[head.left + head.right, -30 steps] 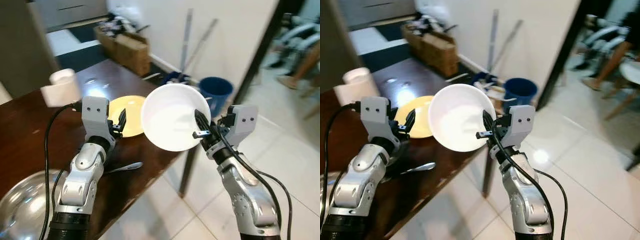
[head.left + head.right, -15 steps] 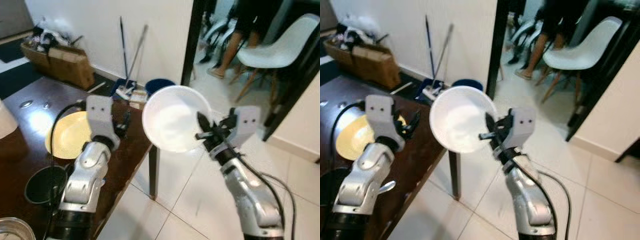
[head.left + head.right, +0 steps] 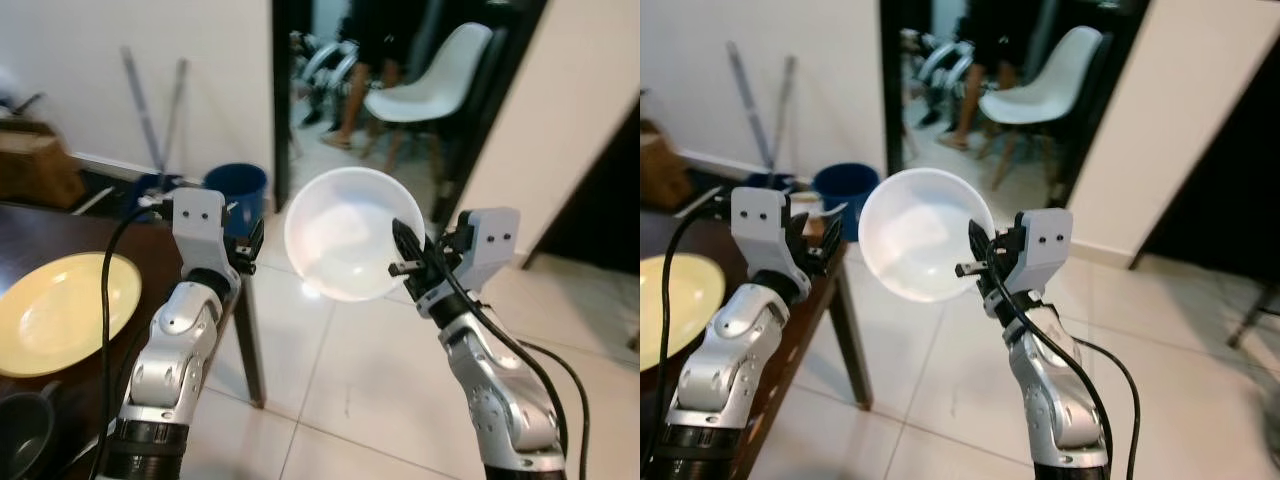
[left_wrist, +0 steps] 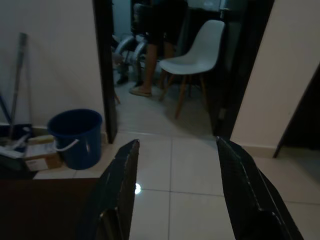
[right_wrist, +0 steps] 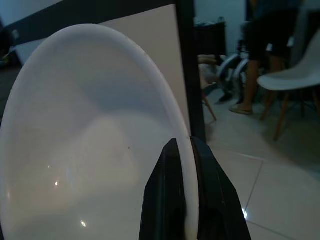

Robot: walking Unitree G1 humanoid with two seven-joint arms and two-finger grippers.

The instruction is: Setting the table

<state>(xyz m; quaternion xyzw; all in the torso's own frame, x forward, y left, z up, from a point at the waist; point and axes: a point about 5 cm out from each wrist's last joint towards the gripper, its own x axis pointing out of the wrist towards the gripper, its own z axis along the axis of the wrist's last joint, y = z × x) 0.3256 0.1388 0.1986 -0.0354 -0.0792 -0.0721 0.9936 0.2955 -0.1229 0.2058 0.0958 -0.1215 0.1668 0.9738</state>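
Right jaws [image 5: 186,200] pinch white bowl [image 3: 345,245] rim; left jaws [image 4: 175,195] gape empty

Head views: evenly bright, slightly soft. Glare spot on the floor tiles [image 3: 305,292] beneath the white bowl [image 3: 345,247]. Both wrist views dim; doorway interior dark.

The white bowl [image 3: 345,245] looks smooth and softly glossy. The desk [image 3: 200,265] is dark polished wood; the yellow plate [image 3: 60,312] shines faintly. Floor tiles [image 3: 370,390] gleam; the blue bucket [image 3: 236,192] and white chair [image 3: 430,85] look like plastic.
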